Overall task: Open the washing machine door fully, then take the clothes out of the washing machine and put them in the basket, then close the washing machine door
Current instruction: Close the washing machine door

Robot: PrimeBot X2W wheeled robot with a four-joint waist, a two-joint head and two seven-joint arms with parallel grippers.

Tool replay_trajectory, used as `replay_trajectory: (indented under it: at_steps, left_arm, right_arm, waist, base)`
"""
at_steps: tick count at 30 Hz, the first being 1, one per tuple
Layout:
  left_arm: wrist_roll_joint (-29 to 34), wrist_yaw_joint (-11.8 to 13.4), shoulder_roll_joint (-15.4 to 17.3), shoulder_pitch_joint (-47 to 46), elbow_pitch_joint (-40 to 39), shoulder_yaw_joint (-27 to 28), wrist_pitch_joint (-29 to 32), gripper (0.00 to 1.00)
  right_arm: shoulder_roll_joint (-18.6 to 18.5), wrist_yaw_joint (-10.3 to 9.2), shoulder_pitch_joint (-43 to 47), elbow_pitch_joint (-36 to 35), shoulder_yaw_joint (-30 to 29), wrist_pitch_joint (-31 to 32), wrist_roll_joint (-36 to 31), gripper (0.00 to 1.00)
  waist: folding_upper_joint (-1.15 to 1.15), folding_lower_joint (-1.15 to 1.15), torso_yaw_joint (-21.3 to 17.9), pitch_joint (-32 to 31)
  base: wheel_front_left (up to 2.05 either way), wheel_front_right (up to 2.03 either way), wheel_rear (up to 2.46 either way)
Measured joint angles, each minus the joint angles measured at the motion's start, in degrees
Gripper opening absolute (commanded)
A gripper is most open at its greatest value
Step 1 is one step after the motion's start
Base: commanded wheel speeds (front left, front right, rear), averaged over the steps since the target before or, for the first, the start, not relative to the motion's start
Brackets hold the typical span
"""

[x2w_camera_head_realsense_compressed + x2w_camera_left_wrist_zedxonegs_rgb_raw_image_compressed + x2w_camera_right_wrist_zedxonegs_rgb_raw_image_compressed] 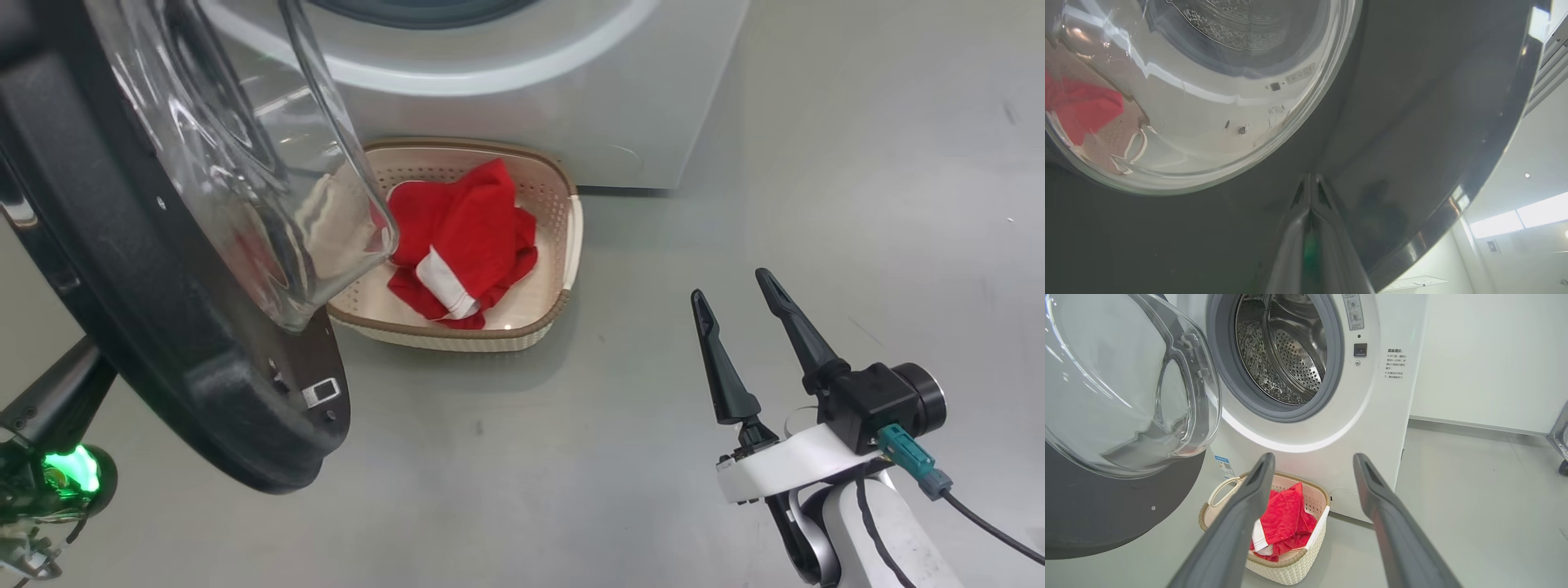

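Note:
The washing machine door (163, 327) stands swung open at the left, black rim and clear glass bowl (245, 163) toward me. My left gripper (1310, 177) is shut, its tips resting against the door's glossy black outer face (1412, 122). The washing machine (1372, 396) shows its grey-ringed port and a steel drum (1286, 355) with no fabric visible inside. The red clothes (465, 229) lie in the cream basket (457, 335) on the floor before the machine. My right gripper (731, 286) hangs open and holds nothing, right of the basket; in the right wrist view the right gripper (1314, 457) points at the machine's front.
Grey floor (735, 163) stretches to the right of the machine. A white wall (1486, 355) stands behind at the right, with a metal wheeled object (1562, 441) at the far right edge. The open door overhangs the basket's left side.

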Motion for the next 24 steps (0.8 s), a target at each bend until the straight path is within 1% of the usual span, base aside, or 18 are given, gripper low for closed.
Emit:
replay_trajectory:
  at_steps: [14, 15, 20, 24]
  left_arm:
    - [0.47, 0.0, -0.98, 0.04, -1.34, -2.41, 0.48, 0.0]
    - [0.47, 0.0, -0.98, 0.04, -1.34, -2.41, 0.48, 0.0]
    - [0.9, 0.09, -1.3, -0.27, -1.54, -3.35, 0.05, 0.0]
    - [1.1, 0.82, -1.47, -1.76, -1.69, -4.22, -0.19, 0.0]
  right_arm:
    - [0.41, -0.49, -0.12, 1.0, 1.3, -0.19, 2.03, 1.0]
    - [0.41, -0.49, -0.12, 1.0, 1.3, -0.19, 2.03, 1.0]
    - [0.52, -0.55, -0.7, 1.11, 1.55, -0.22, 2.53, 1.0]
    - [0.63, -0.56, -1.41, 1.15, 1.71, -0.22, 2.97, 1.0]
  waist:
    - [0.0, 0.0, -8.51, 0.01]
    - [0.0, 0.0, -8.51, 0.01]
    - [0.0, 0.0, -11.15, 0.71]
    - [0.0, 0.0, -12.91, 1.51]
  base:
    - [0.0, 0.0, 0.0]
    - [0.0, 0.0, 0.0]
    - [0.0, 0.0, 0.0]
    - [0.0, 0.0, 0.0]
